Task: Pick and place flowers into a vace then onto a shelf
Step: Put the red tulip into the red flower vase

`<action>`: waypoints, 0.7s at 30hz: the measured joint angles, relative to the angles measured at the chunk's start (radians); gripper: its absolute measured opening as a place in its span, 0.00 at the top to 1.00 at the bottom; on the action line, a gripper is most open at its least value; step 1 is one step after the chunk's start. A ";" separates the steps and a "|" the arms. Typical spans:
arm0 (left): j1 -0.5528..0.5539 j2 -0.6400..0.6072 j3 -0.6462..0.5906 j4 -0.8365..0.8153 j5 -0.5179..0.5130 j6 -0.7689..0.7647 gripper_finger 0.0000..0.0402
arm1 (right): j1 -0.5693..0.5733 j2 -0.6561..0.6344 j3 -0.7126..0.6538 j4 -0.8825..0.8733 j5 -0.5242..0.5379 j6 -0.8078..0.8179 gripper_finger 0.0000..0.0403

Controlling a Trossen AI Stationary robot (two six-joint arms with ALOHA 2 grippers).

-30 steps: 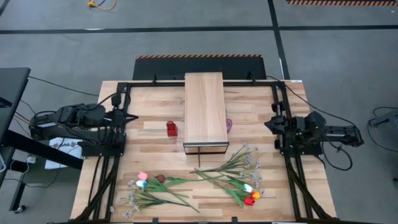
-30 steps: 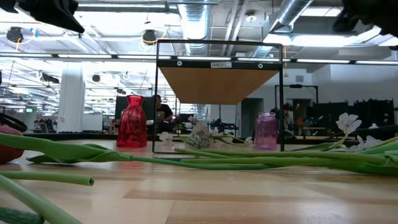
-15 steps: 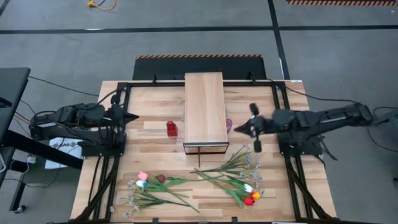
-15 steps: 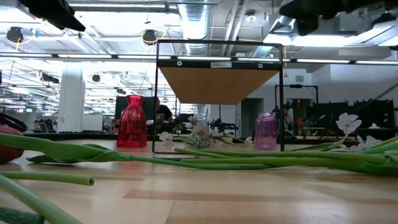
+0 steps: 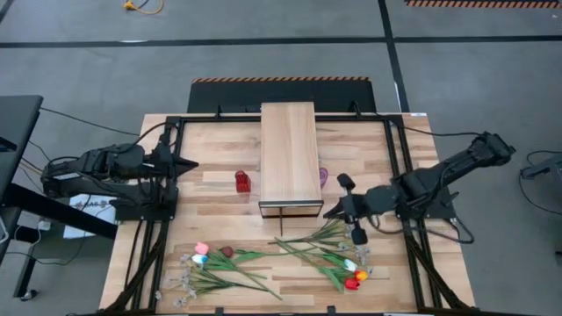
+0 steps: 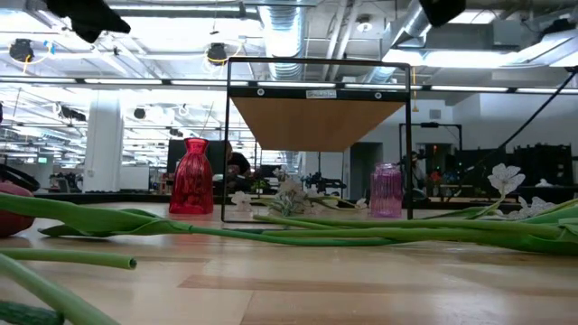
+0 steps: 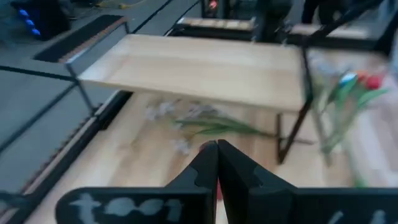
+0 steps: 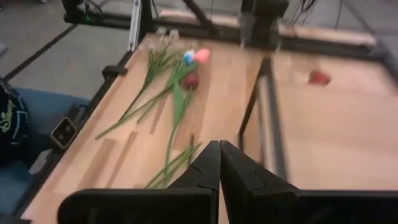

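Observation:
The flowers lie flat on the table near its front edge in two bunches, a left one (image 5: pixel 219 262) and a right one (image 5: pixel 338 250), with tulip heads and pale blossom sprays. The shelf (image 5: pixel 288 154) stands at the middle on its black frame. A red vase (image 5: pixel 242 181) stands left of it and a purple vase (image 5: pixel 323 176) right of it. My right gripper (image 5: pixel 327 213) hangs shut in the air by the shelf's near right corner, above the right bunch. My left gripper (image 5: pixel 190 164) is shut, raised at the table's left side, pointing toward the shelf.
Black rails (image 5: pixel 399 175) run along both sides of the slatted tabletop. In the low view, long green stems (image 6: pixel 298 236) cross the foreground in front of the red vase (image 6: pixel 192 177) and the purple vase (image 6: pixel 386 190). Stems meet between the two bunches.
My right arm has unfolded from its rest at the table's right edge, reached out toward the shelf, then swung toward the near edge over the right bunch, staying shut. My left gripper has rolled about its own axis without leaving its place. Flowers and vases have not moved.

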 joint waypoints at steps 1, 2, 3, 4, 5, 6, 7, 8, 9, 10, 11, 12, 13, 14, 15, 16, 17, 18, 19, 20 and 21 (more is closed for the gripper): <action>0.000 0.000 0.000 0.019 0.032 -0.002 1.00 | 0.006 0.018 0.000 -0.003 0.000 0.033 1.00; 0.000 0.000 0.000 0.041 0.064 0.000 1.00 | 0.011 0.035 0.000 -0.003 0.000 0.070 1.00; 0.000 0.000 0.000 0.066 0.103 0.002 1.00 | 0.017 0.054 0.000 0.002 0.002 0.109 1.00; 0.000 0.000 0.000 0.094 0.144 0.003 1.00 | 0.025 0.074 0.000 0.004 0.004 0.150 1.00; 0.000 0.000 0.000 0.123 0.190 0.003 1.00 | 0.034 0.093 0.000 0.002 0.006 0.190 1.00; 0.000 0.000 0.000 0.154 0.232 0.002 1.00 | 0.045 0.110 0.000 -0.001 0.009 0.232 1.00; 0.000 0.000 0.000 0.184 0.268 0.002 1.00 | 0.056 0.129 0.000 0.002 0.010 0.274 1.00; 0.000 0.000 0.000 0.211 0.302 0.002 1.00 | 0.067 0.148 0.000 0.005 0.011 0.317 1.00; 0.000 0.000 0.000 0.235 0.337 0.002 1.00 | 0.081 0.165 0.000 0.000 0.010 0.363 1.00; 0.000 0.000 0.000 0.257 0.364 0.002 1.00 | 0.096 0.181 0.000 -0.004 0.010 0.409 1.00; 0.000 0.000 0.000 0.277 0.386 0.002 1.00 | 0.111 0.198 0.000 -0.002 0.011 0.458 1.00; 0.000 0.000 0.000 0.296 0.402 0.003 1.00 | 0.127 0.214 0.002 -0.002 0.011 0.507 1.00; 0.000 0.000 0.000 0.311 0.411 0.003 1.00 | 0.145 0.232 0.006 -0.004 0.012 0.550 1.00; 0.000 0.000 0.000 0.323 0.413 0.003 1.00 | 0.162 0.248 0.012 -0.006 0.011 0.590 1.00; 0.000 0.000 0.000 0.334 0.414 0.003 1.00 | 0.179 0.263 0.020 -0.008 0.011 0.628 1.00; 0.000 0.000 0.000 0.340 0.413 0.003 1.00 | 0.194 0.281 0.034 -0.005 0.011 0.662 1.00; 0.000 0.000 0.000 0.340 0.413 0.003 1.00 | 0.206 0.301 0.047 0.001 0.009 0.691 1.00; 0.000 0.000 0.000 0.340 0.413 0.005 1.00 | 0.217 0.319 0.059 -0.001 -0.002 0.716 1.00; 0.000 0.000 0.000 0.340 0.413 0.010 1.00 | 0.226 0.340 0.071 -0.008 -0.015 0.733 1.00; 0.000 0.000 0.000 0.340 0.413 0.013 1.00 | 0.235 0.365 0.087 -0.007 -0.029 0.746 1.00; 0.000 0.000 0.000 0.340 0.413 0.015 1.00 | 0.241 0.390 0.105 -0.002 -0.035 0.758 0.99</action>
